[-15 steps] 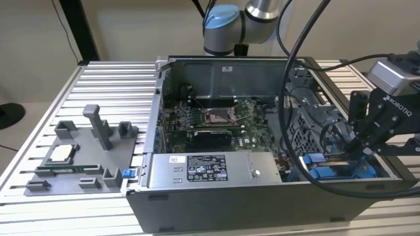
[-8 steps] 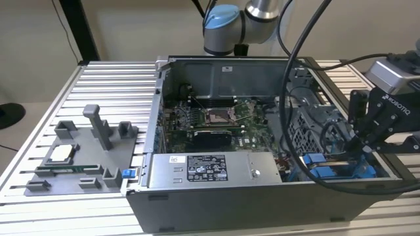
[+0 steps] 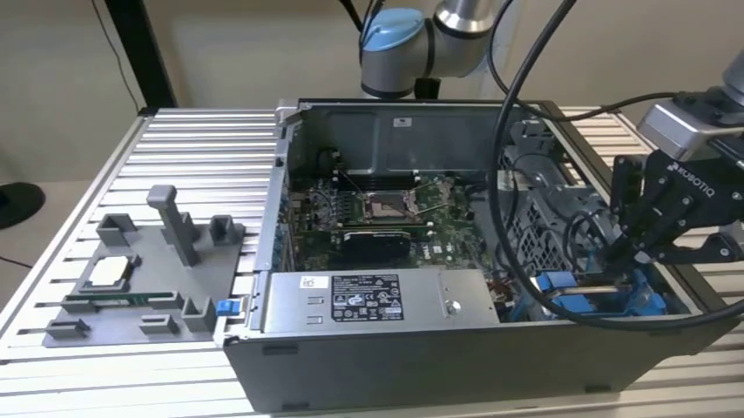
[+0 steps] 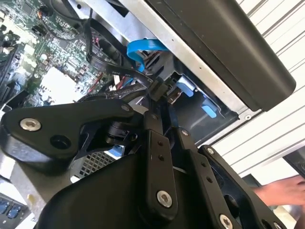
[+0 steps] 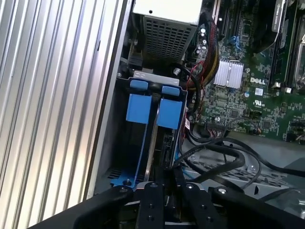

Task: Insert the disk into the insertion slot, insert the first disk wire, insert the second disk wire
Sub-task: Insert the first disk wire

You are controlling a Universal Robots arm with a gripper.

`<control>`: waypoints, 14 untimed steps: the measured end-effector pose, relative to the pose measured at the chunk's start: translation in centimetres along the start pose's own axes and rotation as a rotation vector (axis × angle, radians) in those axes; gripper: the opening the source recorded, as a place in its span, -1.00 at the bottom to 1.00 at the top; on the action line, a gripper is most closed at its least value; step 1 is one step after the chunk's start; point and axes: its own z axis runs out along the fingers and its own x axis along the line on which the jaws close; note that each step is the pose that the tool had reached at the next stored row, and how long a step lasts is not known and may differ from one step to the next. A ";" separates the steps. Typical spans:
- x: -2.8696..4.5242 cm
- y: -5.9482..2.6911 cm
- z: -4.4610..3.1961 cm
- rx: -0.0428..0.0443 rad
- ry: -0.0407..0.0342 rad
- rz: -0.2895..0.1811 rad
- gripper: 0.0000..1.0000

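Ribbed table (image 3: 186, 139); disk (image 5: 170, 113) apparently edgewise in insertion slot (image 5: 125, 180).

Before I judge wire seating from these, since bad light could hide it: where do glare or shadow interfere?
In the exterior view, the insertion slot sits in shadow by the gripper; in the first wrist view, the heatsink glares white while the slot's depth is dark; in the second wrist view, the ribbed table is washed out bright.

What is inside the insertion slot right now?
Inside the insertion slot, the first wrist view shows two blue tabs with the disk's metal edge between them. The gripper and black cables cover its near end, so whether the disk is fully seated cannot be told.
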 end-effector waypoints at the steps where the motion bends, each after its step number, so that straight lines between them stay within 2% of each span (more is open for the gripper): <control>1: 0.00 0.00 0.05 0.0000 -0.0003 0.001 -1.00; 9: 0.00 0.01 0.23 0.0019 -0.0096 0.078 -1.00; 14: 0.02 0.25 0.27 0.0025 -0.0124 0.100 -1.00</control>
